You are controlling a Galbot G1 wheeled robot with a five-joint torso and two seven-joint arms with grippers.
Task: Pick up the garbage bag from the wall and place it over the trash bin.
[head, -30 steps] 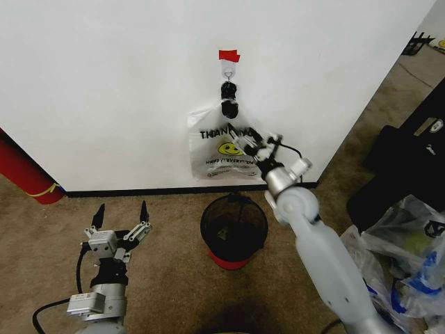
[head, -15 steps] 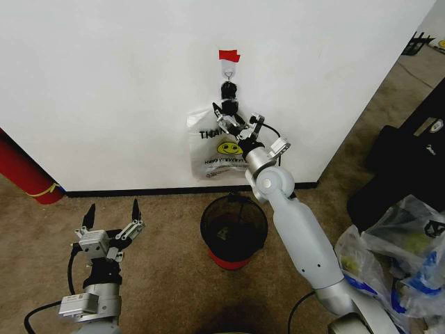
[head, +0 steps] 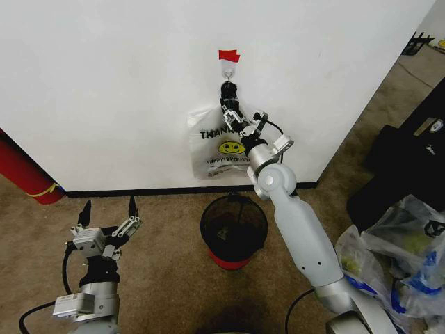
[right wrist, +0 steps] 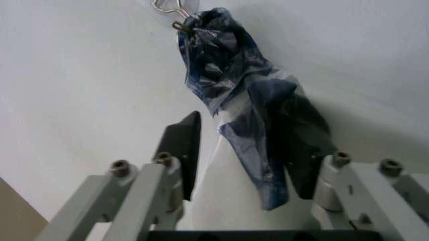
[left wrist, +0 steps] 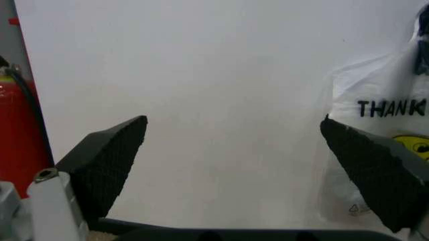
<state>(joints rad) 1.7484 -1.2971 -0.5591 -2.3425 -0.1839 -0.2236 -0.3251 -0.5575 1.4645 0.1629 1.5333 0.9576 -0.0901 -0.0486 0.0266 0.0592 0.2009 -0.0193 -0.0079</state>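
One garbage bag (head: pixel 221 147) (smiley-printed) hangs from one wall (head: pixel 111 83) hook (head: pixel 227 68); right gripper (head: pixel 235 117) closing around its gathered blue neck, above one trash bin (head: pixel 233 229). Left gripper (head: pixel 106 214) hovers wide, raised.

garbage bag (head: pixel 219 142): white, yellow smiley, black lettering | trash bin (head: pixel 233 229): black mesh, red base

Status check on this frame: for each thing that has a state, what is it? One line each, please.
Bag: hanging from the hook on the wall, its bunched blue handles between the right jaws.
Right gripper: raised at the bag's handles, jaws partly shut and closing on them.
Left gripper: raised, facing the wall, jaws open, empty.
Bin: upright on the carpet below the bag, no bag over it yet.
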